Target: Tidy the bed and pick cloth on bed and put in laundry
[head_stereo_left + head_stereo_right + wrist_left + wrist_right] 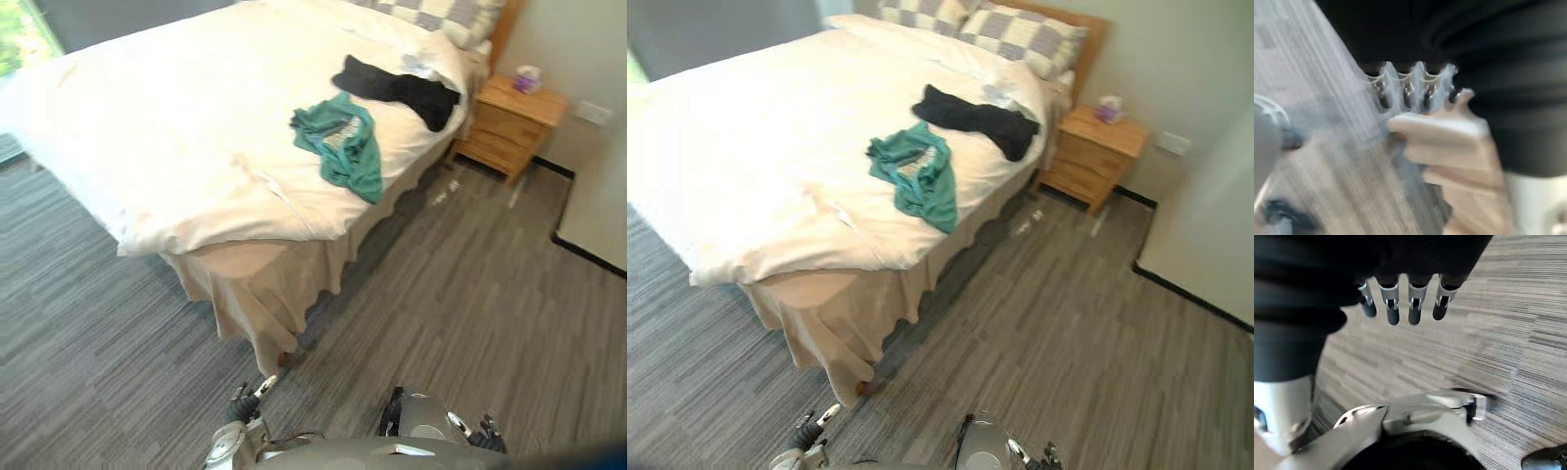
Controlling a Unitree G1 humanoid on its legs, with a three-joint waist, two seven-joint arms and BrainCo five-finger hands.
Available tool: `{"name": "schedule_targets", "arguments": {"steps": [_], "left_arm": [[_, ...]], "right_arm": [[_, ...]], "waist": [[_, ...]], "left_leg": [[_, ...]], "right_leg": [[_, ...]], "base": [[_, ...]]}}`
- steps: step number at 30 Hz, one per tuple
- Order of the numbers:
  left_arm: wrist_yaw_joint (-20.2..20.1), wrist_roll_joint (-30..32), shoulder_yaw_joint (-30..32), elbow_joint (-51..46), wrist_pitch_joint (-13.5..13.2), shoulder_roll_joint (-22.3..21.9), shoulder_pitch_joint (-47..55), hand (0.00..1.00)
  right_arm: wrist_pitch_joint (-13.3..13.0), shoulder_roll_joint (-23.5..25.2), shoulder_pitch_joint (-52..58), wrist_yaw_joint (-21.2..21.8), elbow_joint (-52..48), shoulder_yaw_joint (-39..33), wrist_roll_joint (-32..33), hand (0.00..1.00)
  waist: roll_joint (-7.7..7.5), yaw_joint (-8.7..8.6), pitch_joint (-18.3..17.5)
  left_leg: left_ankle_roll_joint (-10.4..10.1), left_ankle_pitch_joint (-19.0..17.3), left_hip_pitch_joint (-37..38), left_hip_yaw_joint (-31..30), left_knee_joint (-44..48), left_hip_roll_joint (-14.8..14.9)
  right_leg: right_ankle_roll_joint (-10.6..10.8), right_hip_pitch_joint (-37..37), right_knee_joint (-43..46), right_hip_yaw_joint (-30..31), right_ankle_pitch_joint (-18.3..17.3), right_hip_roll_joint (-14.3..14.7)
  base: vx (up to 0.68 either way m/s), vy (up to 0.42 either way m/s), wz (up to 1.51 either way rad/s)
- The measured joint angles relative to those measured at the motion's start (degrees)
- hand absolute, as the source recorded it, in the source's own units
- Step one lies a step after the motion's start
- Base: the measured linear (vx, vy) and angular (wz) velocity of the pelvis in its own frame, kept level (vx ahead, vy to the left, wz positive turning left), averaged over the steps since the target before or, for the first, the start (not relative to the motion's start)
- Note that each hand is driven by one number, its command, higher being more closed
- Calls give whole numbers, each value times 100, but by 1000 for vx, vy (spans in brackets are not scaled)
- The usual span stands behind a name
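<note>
A teal cloth (343, 142) lies crumpled on the white duvet of the bed (147, 127), near its right edge. Just beyond it, toward the pillows, a black cloth (402, 90) is stretched out. The duvet is rumpled and hangs over the near corner. My left hand (1415, 88) hangs over the grey carpet with its fingers relaxed and nothing in them. My right hand (1400, 303) is also low over the carpet, fingers loose and empty. My left hand is close to the bed's near corner, my right well short of the bed.
Checkered pillows (1019, 34) sit at the head of the bed. A wooden nightstand (509, 122) with a tissue box (529, 78) stands to the bed's right. A white wall (598, 196) closes the right side. Grey carpet (470, 294) runs between me and the bed.
</note>
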Motion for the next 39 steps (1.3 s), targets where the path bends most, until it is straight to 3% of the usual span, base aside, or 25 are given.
{"name": "schedule_targets", "arguments": {"steps": [2,3,4,5,7,8,9,10,12,13,15,17,19,21,23,25,27,30,33,36,39], "left_arm": [[5,21,108,-15,89,5,2,0],[53,75,245,45,220,-154,-18,0],[59,80,263,36,247,-203,-49,0],[67,190,285,4,298,-268,-60,0],[114,245,374,-15,362,-335,-14,0],[130,232,420,-25,375,-347,3,0],[190,213,497,-60,415,-371,47,0],[234,31,728,-169,411,-382,65,0],[226,-9,908,-258,385,-379,50,0],[221,9,1069,-286,310,-345,59,0],[222,42,1086,-299,259,-354,68,0],[222,36,938,-406,216,-361,163,0],[227,46,818,-366,232,-343,268,0],[236,71,740,-307,210,-193,343,0],[263,51,570,-205,174,-85,307,0],[309,16,378,-121,170,71,270,0],[270,-273,97,42,105,150,282,0],[193,-1062,-77,196,-91,235,304,0],[244,-1722,-78,262,-228,218,356,0],[531,-2096,-76,256,-456,197,376,0],[977,-2080,-32,132,-759,174,376,0]], "right_arm": [[1,-40,26,45,4,200,-1,0],[11,-325,-69,146,21,319,16,0],[9,-362,-107,172,-3,371,25,0],[16,-396,-160,225,-21,439,55,0],[77,-540,-162,260,-9,838,56,0],[112,-578,-195,289,-8,903,48,0],[207,-622,-266,322,23,989,39,0],[397,-621,-335,327,93,1010,-113,0],[483,-605,-329,312,87,1019,-181,0],[593,-645,-386,295,76,1016,-174,0],[781,-663,-388,281,82,968,-164,0],[1029,-681,-419,296,80,932,-164,0],[1240,-650,-457,360,55,838,-163,0],[1438,-541,-520,456,67,707,-108,0],[1457,-488,-609,475,124,615,-60,0],[1473,-421,-740,482,278,581,32,0],[1471,-404,-768,528,329,589,332,0],[1508,-437,-904,563,426,578,406,0],[1614,-483,-940,560,486,560,599,0],[1752,-535,-984,561,542,569,709,0],[1892,-581,-1070,568,625,584,790,0]], "waist": [[-105,13,-67],[197,67,-121],[223,71,-115],[213,66,-110],[98,103,-243],[121,108,-286],[98,110,-314],[78,147,-322],[69,148,-279],[128,178,-108],[156,196,-61],[171,291,-56],[171,312,-73],[-19,298,-154],[-91,373,-125],[-237,406,-162],[-217,398,-220],[-186,392,-224],[-122,393,-174],[-67,388,-124],[-63,386,-106]], "left_leg": [[-234,-168,48,-299,119,121],[-346,-214,16,-470,249,521],[-338,-150,26,-497,275,557],[-329,27,142,-542,265,602],[-369,401,364,-729,213,695],[-372,463,349,-767,267,716],[-371,591,276,-777,423,762],[-412,781,-261,-752,1401,860],[-545,982,-857,-607,2468,987],[-573,1014,-1487,-188,3736,1376],[-592,775,-1896,372,4202,1615],[-529,751,-2027,1024,3922,1685],[-270,851,-1997,1563,3232,1670],[-214,752,-1584,1709,1959,1266],[-210,761,-1161,1666,804,959],[-159,1128,-920,1552,118,700],[-146,1504,-579,1415,-642,504],[-140,1826,-388,1255,-1205,369],[-112,1876,-463,1134,-1234,343],[-118,1938,-481,981,-1244,319],[-110,2026,-554,904,-1247,249]], "right_leg": [[116,233,-671,391,746,113],[255,335,-374,183,707,308],[229,284,-119,194,591,318],[193,245,425,191,251,232],[47,362,1245,-31,-373,19],[47,426,1273,-72,-436,11],[15,571,1220,-164,-513,13],[4,986,803,-465,-621,16],[70,1410,318,-764,-722,49],[73,1955,-128,-1157,-786,169],[48,2304,-278,-1519,-806,167],[80,2656,-423,-1799,-799,145],[190,2847,-487,-2030,-810,185],[252,2815,-546,-2076,-678,113],[252,2779,-565,-2177,-673,121],[221,2770,-599,-2196,-642,40],[190,2913,-761,-2183,-562,62],[197,2946,-839,-2192,-558,103],[201,2951,-907,-2187,-558,116],[212,3055,-1047,-2176,-587,151],[265,3063,-1179,-2013,-809,142]], "base": [[531,-346,109],[373,-273,83],[432,-316,99],[405,-301,100],[418,-322,117],[269,-214,83],[336,-291,89],[270,-238,90],[222,-262,93],[154,-234,94],[76,-140,86],[68,-70,67],[106,9,61],[129,66,80],[63,88,57],[28,40,42],[3,-14,34],[-58,-26,23],[-82,-30,21],[-97,-32,23],[-87,-23,16]]}}
